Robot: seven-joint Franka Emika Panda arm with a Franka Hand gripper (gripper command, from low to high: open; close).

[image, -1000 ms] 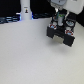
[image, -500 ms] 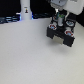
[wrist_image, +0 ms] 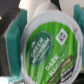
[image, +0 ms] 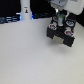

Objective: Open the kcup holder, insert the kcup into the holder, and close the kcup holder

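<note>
We start w/ the white table (image: 25, 57), which fills most of the exterior view. On it, toward the exterior view's right and near the back, sits the kcup holder (image: 62, 34), a black boxy unit w/ round slots visible on its upper face. It looks pulled open, though at this res we can't be sure how far. Behind, on the exterior view's left, a tall white post (image: 25, 8) stands well apart from the holder.

The arm (image: 59, 4) hangs right over the holder, w/ the gripper (image: 60, 19) low, just above or at the slots; contact can't be told from here.

The wrist view settles the claw: the teal finger pads (wrist_image: 11, 36) are clamped on either side of the kcup (wrist_image: 49, 46), so it's closed around the pod, green foil lid facing the cam. The pod shows in the exterior view only as a small green-white speck at the fingertips.

Our read: the insert step is in hand. The holder seems open, the pod is carried and poised over a slot, not yet released.

Next move, we judge, calls for centering the pod over one round slot, easing it straight down till it seats, then letting go and backing up clear. After that, pushing the holder shut remains. Risk: an off-center drop could catch the pod's rim on the slot edge.
</note>
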